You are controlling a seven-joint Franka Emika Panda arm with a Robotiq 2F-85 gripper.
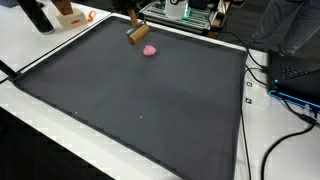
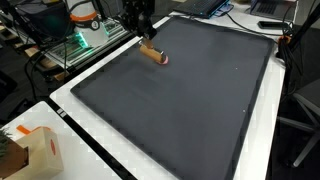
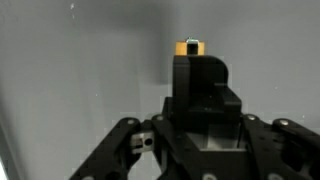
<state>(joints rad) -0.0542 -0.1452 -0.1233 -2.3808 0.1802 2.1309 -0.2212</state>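
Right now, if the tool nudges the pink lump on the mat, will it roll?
The pink lump looks rounded, so it probably rolls. It is smaller than the wooden block beside it, so likely light. The matte dark mat may slow it.

Robotics lab: white counter under black mat; green-lit electronics rack, laptop, trailing cables.

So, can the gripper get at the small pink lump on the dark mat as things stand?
Not until it puts down the block it holds. The small pink lump lies in the open on the dark mat, just beside the gripper. Only the brown wooden block under the gripper is close; it is held.
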